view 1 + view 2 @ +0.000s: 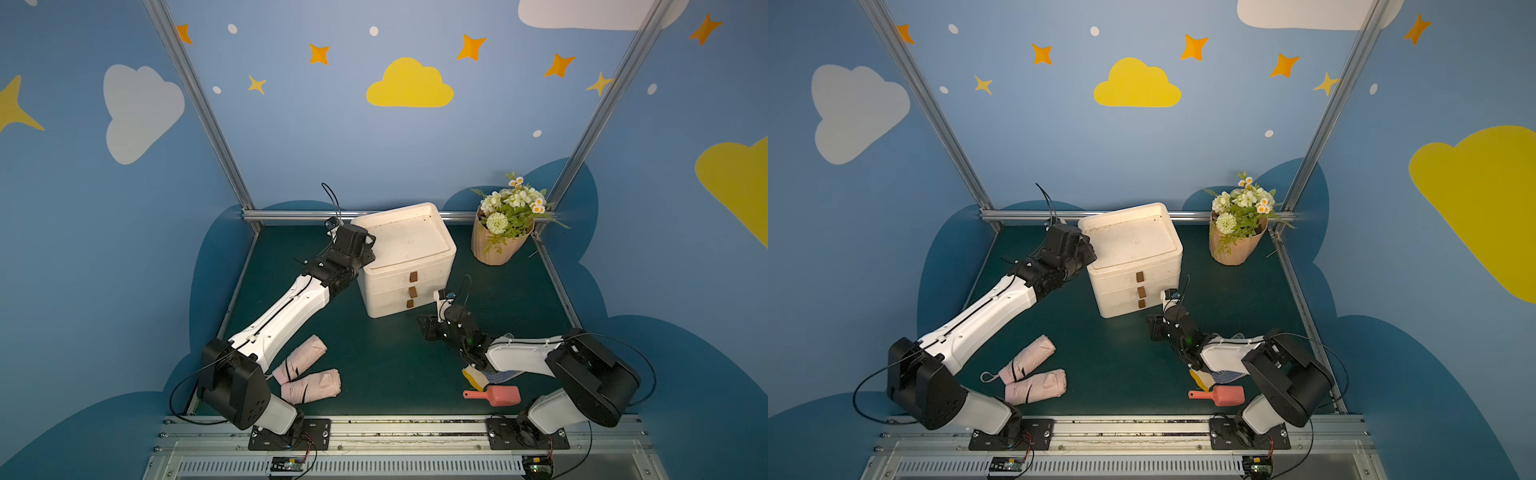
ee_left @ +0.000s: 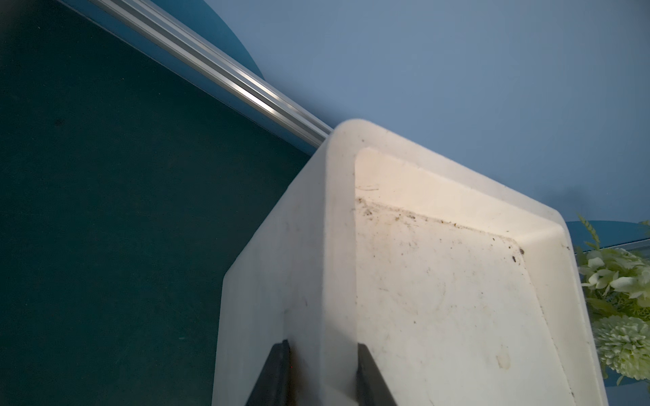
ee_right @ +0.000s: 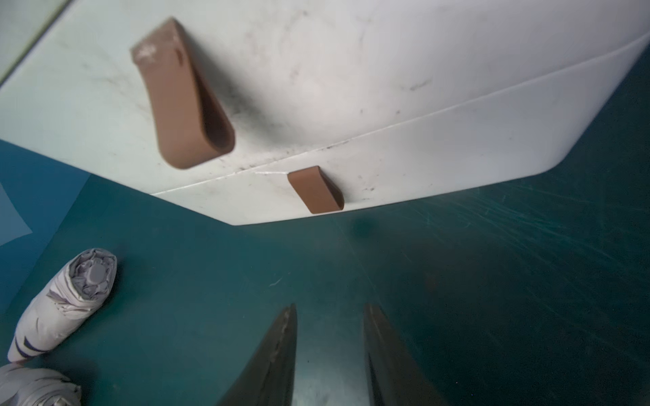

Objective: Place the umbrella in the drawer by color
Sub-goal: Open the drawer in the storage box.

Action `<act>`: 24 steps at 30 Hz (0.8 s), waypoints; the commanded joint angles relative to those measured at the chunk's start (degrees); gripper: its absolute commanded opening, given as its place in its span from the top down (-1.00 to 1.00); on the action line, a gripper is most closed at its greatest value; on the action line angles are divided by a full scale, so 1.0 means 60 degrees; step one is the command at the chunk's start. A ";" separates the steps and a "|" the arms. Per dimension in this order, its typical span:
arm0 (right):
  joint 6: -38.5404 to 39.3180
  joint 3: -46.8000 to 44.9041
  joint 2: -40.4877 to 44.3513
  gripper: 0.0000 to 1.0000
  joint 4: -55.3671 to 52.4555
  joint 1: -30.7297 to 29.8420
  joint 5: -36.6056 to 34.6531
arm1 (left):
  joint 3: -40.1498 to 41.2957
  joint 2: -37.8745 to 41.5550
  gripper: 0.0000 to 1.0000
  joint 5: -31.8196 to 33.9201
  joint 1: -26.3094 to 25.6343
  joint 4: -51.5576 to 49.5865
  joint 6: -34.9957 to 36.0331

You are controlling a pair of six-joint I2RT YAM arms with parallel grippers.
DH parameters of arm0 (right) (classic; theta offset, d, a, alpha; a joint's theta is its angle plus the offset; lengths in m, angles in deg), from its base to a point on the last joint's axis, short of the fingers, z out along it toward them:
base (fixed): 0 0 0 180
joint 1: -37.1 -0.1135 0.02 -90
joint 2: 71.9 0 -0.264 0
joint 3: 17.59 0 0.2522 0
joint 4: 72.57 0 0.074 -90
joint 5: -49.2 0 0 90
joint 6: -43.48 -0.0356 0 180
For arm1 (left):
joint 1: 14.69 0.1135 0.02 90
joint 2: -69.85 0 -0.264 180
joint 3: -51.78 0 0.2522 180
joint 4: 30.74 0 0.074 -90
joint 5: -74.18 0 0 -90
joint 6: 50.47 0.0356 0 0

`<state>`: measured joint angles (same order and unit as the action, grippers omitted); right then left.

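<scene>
White three-drawer plastic cabinet (image 1: 409, 245): every drawer shut; two pink folded umbrellas (image 1: 305, 357) lying outside, none stowed. Left gripper (image 2: 322, 344) pinching the cabinet rim; right gripper (image 3: 329, 309) parted, empty.

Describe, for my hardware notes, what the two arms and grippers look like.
Both arms share a build: the left arm and right arm have white link shells, bulky black joint housings and thin black cables looping off. The left gripper and right gripper have dark, tapering fingers.

The drawer cabinet (image 1: 405, 266) is white with brown handles (image 1: 412, 276). One umbrella (image 1: 305, 356) and the other umbrella (image 1: 318, 384) are pale pink with dark straps (image 1: 305, 394); the table (image 1: 386, 365) is dark green.
</scene>
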<state>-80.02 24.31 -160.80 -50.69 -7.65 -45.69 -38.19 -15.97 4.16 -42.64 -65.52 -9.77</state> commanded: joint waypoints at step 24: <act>0.0817 0.0580 -0.4507 0.13 0.7493 0.0438 0.0537 | 0.0411 0.0100 0.92 -0.1558 -0.0289 -0.1464 -0.1115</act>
<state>-77.11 26.35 -187.49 -10.19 -5.31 -43.24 -38.03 -15.80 4.30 -42.81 -65.57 -9.97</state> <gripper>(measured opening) 0.434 0.270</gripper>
